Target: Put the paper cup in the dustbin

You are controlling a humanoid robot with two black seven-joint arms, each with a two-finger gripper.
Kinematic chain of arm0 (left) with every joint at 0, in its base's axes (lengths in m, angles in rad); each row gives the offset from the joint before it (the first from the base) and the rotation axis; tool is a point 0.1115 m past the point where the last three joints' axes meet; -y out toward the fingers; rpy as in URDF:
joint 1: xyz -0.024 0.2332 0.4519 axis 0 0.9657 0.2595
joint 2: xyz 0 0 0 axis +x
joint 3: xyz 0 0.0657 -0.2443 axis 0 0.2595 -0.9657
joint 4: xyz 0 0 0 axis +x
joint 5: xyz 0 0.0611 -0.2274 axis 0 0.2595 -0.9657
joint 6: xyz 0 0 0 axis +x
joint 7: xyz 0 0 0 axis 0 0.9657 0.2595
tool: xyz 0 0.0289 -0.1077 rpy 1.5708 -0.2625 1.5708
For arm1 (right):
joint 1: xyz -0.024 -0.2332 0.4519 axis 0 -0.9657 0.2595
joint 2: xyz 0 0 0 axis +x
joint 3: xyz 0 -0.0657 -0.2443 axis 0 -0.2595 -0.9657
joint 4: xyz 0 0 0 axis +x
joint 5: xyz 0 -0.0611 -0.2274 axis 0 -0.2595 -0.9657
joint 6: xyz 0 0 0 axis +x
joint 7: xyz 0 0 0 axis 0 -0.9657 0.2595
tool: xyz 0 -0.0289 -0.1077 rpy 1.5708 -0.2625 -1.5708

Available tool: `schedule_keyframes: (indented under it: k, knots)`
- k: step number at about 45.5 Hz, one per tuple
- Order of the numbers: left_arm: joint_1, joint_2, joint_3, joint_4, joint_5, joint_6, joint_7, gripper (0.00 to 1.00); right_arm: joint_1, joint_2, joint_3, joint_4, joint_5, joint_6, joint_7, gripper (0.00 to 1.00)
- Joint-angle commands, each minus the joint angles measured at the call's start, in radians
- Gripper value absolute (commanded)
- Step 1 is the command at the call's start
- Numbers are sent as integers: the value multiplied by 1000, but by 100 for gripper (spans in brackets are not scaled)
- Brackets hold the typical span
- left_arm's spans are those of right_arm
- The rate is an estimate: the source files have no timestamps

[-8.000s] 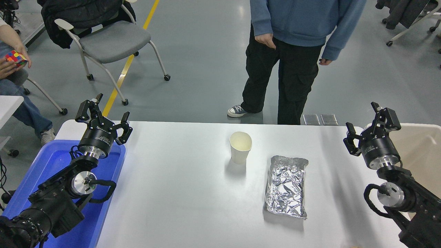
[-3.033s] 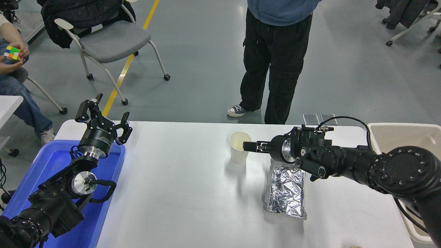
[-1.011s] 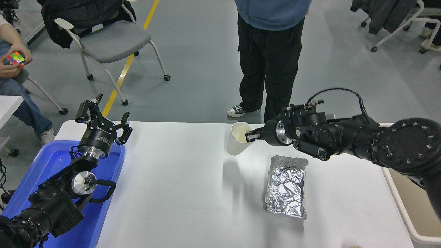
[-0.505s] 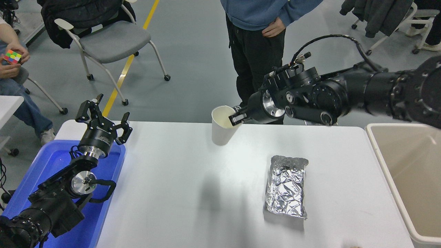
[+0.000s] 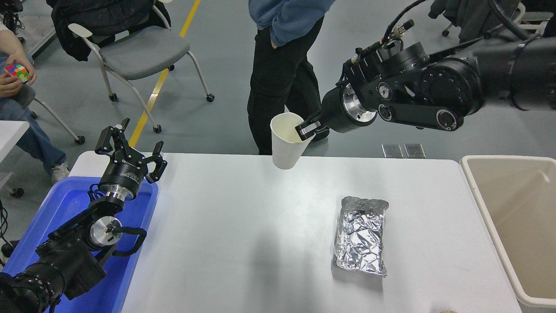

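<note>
The white paper cup (image 5: 286, 143) hangs high above the table's far edge, upright and slightly tilted. My right gripper (image 5: 306, 129) is shut on the cup's right rim, one finger inside and one outside. The right arm reaches in from the upper right. The beige dustbin (image 5: 482, 196) stands at the table's right end, well to the right of and below the cup. My left gripper (image 5: 129, 146) is open and parked at the lower left, over the blue bin.
A crinkled silver foil pouch (image 5: 361, 234) lies on the white table (image 5: 243, 243) right of centre. A bright blue bin (image 5: 65, 204) sits at the left end. A person (image 5: 282, 65) stands just behind the table near the cup. A grey chair (image 5: 139, 52) stands at the back left.
My right gripper has lifted the cup off the table and carried it higher, now slightly to the right. The person behind has stepped to the left. The left arm has not moved.
</note>
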Motion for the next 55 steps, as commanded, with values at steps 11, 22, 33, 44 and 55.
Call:
schedule_keyframes:
  k: [11,22,33,44,55]
  knots:
    - [0,0,0,1,0,0,1,100,9,-95,-83,12,-4,-4,2,0]
    - [0,0,0,0,0,0,0,100,-83,-305,-127,6,-40,-13,2,0]
    - [0,0,0,0,0,0,1,100,-198,-538,-113,-14,-143,-17,2,0]
    - [0,0,0,0,0,0,0,100,-296,-679,-106,-35,-154,-62,2,0]
    - [0,0,0,0,0,0,0,100,-419,-785,-55,-116,-151,-83,2,0]
